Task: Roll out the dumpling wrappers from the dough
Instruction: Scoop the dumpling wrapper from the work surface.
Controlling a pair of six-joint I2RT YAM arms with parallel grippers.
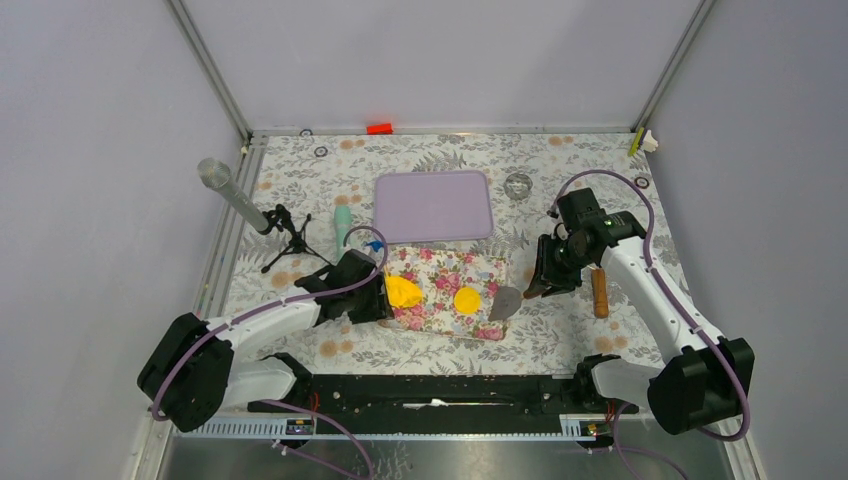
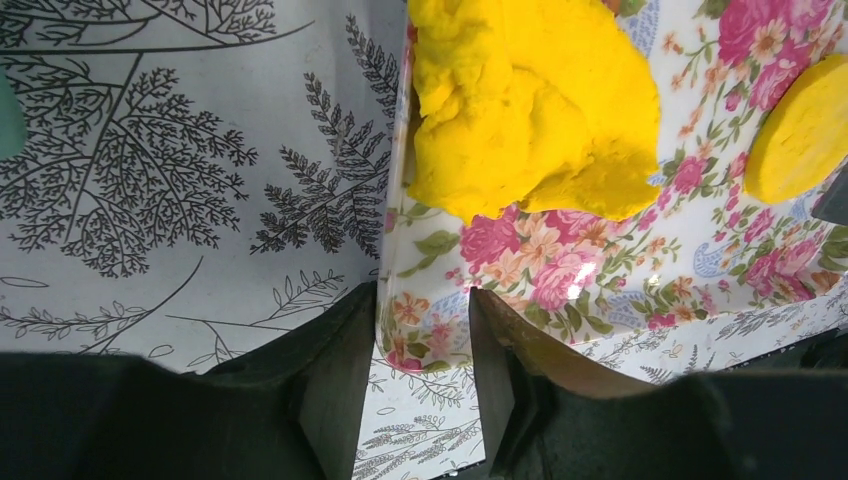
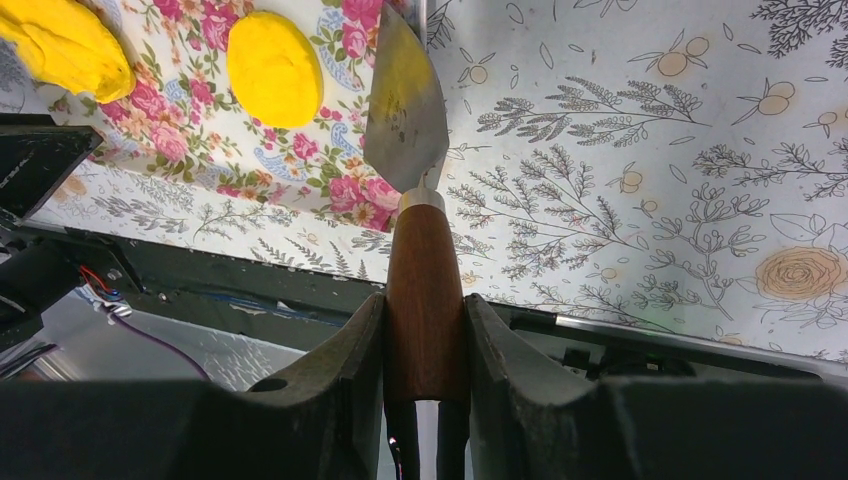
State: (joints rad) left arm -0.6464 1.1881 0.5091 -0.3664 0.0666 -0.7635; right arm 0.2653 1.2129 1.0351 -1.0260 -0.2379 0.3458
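Observation:
A lump of yellow dough (image 1: 404,291) (image 2: 530,110) lies on the left part of a floral tray (image 1: 445,320). A round yellow dumpling wrapper (image 1: 467,299) (image 3: 275,68) lies to its right. My left gripper (image 1: 378,300) (image 2: 422,300) straddles the tray's near left corner (image 2: 425,335). One finger (image 2: 335,380) sits against the outer edge and the other over the tray's surface; I cannot tell whether it grips. My right gripper (image 1: 545,280) (image 3: 425,305) is shut on the wooden handle of a metal scraper (image 3: 403,110), whose blade (image 1: 505,303) rests at the tray's right edge beside the wrapper.
A purple mat (image 1: 433,205) lies behind the tray. A microphone on a tripod (image 1: 245,210) and a teal object (image 1: 343,225) stand at the left. A wooden stick (image 1: 599,292) lies on the patterned cloth right of my right gripper. A red item (image 1: 379,128) sits at the back edge.

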